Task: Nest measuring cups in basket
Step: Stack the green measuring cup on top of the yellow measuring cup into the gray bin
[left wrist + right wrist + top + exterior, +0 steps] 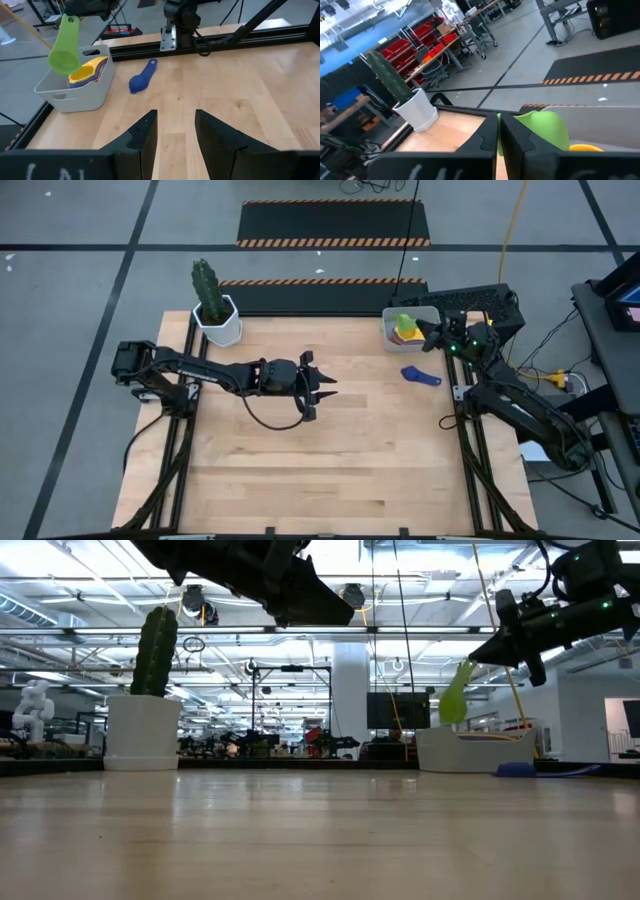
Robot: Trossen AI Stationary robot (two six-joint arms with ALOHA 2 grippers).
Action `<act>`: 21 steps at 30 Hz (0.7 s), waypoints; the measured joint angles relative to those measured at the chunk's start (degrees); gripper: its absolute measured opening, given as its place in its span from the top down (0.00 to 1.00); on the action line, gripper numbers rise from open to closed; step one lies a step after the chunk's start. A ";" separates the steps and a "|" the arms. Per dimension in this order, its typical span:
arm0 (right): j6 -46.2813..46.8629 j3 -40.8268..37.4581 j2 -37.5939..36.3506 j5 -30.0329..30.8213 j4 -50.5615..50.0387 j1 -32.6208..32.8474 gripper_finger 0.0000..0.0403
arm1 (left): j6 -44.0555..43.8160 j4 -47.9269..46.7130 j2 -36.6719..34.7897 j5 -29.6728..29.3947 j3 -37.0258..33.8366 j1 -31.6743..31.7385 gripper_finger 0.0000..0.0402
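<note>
The right gripper (428, 334) hangs at the counter's (330, 460) two o'clock corner, just over the grey basket (392, 314); its fingers (490, 132) are pressed together on the handle of the green measuring cup (65, 50), which dangles bowl-down above the basket, clear of the cups below it; in the low view the green cup shows as a pale drop hanging above the basket's rim. Inside the basket lies a nested stack of measuring cups (87, 72), yellow uppermost, with orange and red edges showing under it; the lower ones cannot be told apart. One dark blue measuring cup (420, 376) lies on the bare counter at about three o'clock from the centre, near the basket and apart from it, its handle pointing toward the right-hand edge. The left gripper (318, 388) waits above the counter's middle, aimed toward three o'clock; its fingers (145, 135) are spread with nothing between them. A cactus in a white pot (219, 323) stands at the eleven o'clock corner.
</note>
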 joint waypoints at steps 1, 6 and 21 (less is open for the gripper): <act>0.56 -0.21 -0.02 -1.29 0.07 -1.09 1.00 | 0.00 0.03 0.00 0.00 0.00 0.00 0.66; 5.29 -4.28 0.00 -7.48 6.97 -6.80 1.00 | -0.07 0.14 0.00 0.00 0.00 0.07 0.66; 16.50 -15.76 0.10 -13.50 24.63 -16.00 1.00 | -0.22 2.47 -0.02 0.26 0.00 0.12 0.66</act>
